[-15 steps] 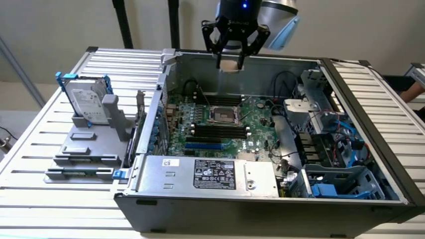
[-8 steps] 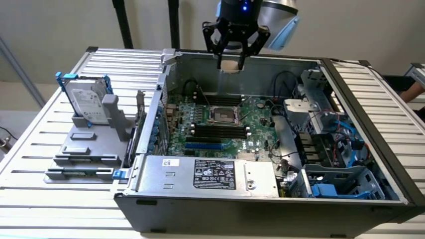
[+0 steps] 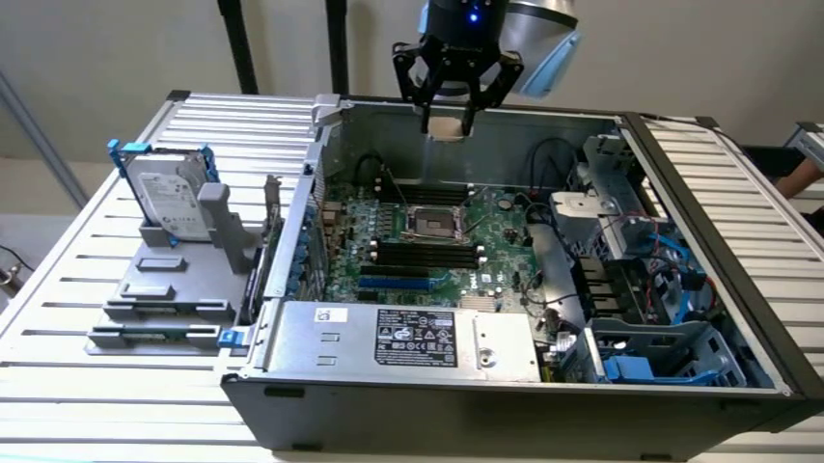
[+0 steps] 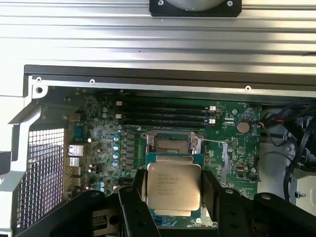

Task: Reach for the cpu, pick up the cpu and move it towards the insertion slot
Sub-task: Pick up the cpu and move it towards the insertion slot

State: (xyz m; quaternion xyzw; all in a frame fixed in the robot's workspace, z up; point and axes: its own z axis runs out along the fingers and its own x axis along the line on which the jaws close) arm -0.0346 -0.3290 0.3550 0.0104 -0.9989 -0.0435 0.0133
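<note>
Printed lines of dark text stand on the silver-grey metal top of the small square cpu, but the characters cannot be made out. A black rectangular label with white print and marks sits on the grey metal power-supply box; its wording is illegible. A small white sticker beside it is likewise unreadable.

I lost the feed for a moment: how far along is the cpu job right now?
Done: the cpu is picked up, clamped between the jaws of the gripper and lifted clear. In hand: it hangs in the air above the open computer case, over the motherboard. Left: the insertion slot on the board is unfilled, its dark centre visible, and the chip is not yet down at it.
</note>
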